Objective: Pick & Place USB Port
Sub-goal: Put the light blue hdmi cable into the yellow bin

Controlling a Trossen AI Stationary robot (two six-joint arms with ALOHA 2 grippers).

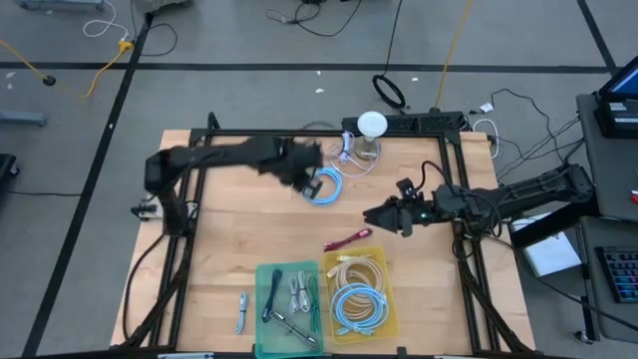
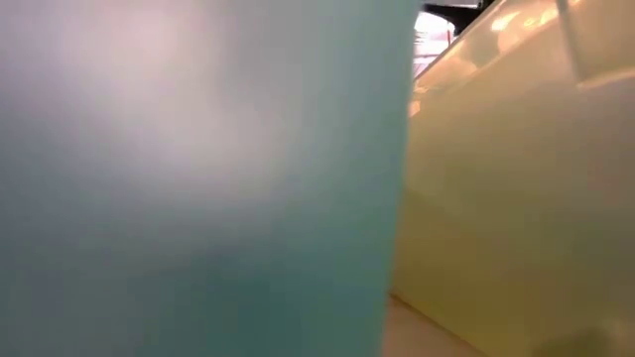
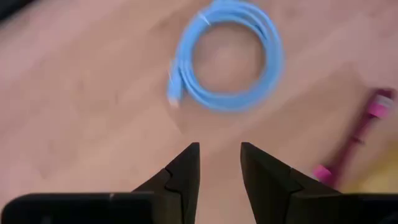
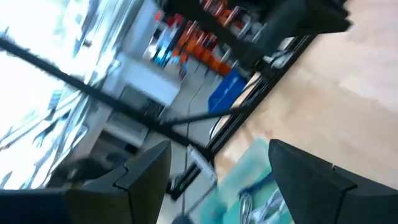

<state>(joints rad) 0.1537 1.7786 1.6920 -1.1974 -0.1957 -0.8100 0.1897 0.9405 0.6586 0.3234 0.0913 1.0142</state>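
A light blue coiled cable (image 1: pixel 325 186) lies flat on the wooden table, and my left gripper (image 1: pixel 311 177) hovers just to its left, open and empty. In the left wrist view the coil (image 3: pixel 227 57) lies ahead of the open fingers (image 3: pixel 220 152). A pink-red cable (image 1: pixel 348 239) lies on the table next to the yellow tray; it also shows in the left wrist view (image 3: pixel 357 138). My right gripper (image 1: pixel 372 214) hangs above the table to the right of the coil, with its fingers wide apart (image 4: pixel 221 158) and nothing between them.
A yellow tray (image 1: pixel 361 291) with coiled cables and a green tray (image 1: pixel 289 295) with cables and tools sit at the near edge; their walls fill the low view (image 2: pixel 198 178). A white cable (image 1: pixel 355 158) and a white round object (image 1: pixel 372 124) lie at the far edge. A small bundled cable lies left of the green tray.
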